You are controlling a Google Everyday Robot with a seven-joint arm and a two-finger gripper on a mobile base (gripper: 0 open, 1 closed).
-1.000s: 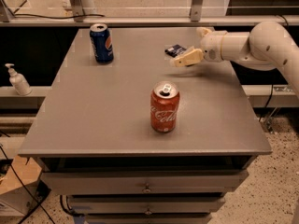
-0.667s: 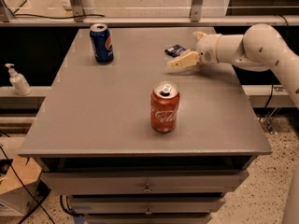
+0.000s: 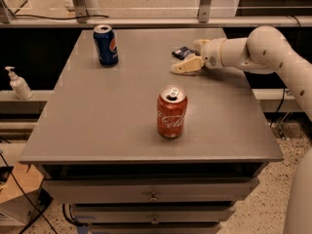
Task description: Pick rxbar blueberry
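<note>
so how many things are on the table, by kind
cans: 2 (blue soda can, red soda can)
snack bars: 1 (rxbar blueberry)
total: 3
The gripper sits open at the rxbar blueberry, on the far right of the table.

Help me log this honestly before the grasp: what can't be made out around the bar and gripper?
Camera view:
- rxbar blueberry: partly hidden behind the gripper at the table's back right; wrapper print too small to read.
- Contact: whether the open gripper touches the bar cannot be told.
- Arm: cut off by the right edge.
</note>
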